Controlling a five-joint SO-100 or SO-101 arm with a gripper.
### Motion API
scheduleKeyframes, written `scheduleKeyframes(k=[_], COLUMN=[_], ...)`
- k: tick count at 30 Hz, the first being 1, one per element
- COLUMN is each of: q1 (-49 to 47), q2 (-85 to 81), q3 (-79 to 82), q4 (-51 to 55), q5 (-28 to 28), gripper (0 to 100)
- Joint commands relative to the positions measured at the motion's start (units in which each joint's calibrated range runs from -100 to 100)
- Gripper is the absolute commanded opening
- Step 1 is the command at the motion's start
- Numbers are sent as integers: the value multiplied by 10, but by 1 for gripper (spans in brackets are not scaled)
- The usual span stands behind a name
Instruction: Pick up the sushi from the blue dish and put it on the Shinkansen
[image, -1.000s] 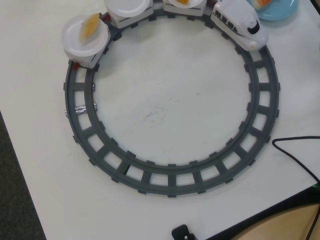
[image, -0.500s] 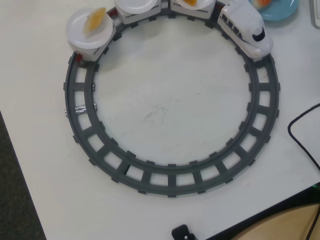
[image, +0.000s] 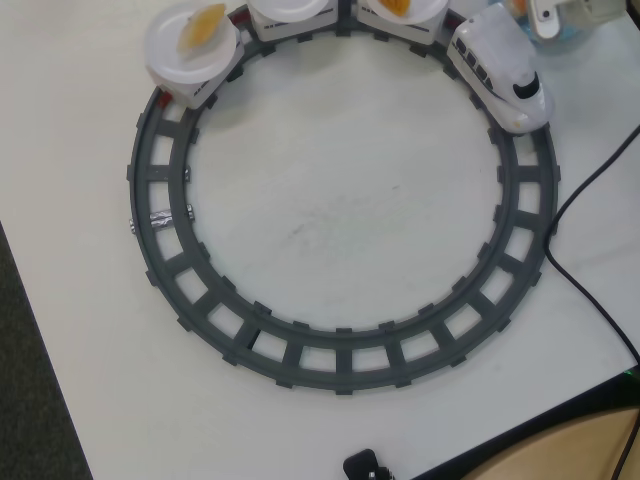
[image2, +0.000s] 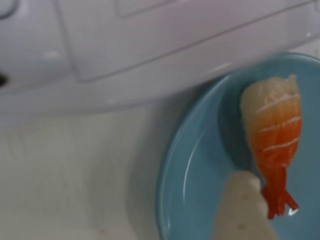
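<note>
Pale white surface w/ faint scuffs mid-ring; dark floor strip at left edge in overhead view. Grey ring track laid flat, black cable trailing at right. Shinkansen on track top-right, plate cars behind. Sushi lying in blue dish, one fingertip just beside its tail. Jaws: can't tell whether apart or together.

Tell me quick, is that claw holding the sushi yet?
Gripper: cannot tell whether open or shut, only one fingertip shows in the wrist view. The sushi lies on the blue dish, apparently not held.
</note>
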Motion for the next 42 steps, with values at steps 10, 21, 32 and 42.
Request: scheduleKeyframes(k=[10, 21, 32, 42], q1=[25, 22, 22, 13], q2=[95, 139, 175, 189], q3=[-145, -154, -154, -155], q4=[0, -4, -29, -39], q5=[-2, -11, -5, -5], gripper=[26, 26, 26, 2])
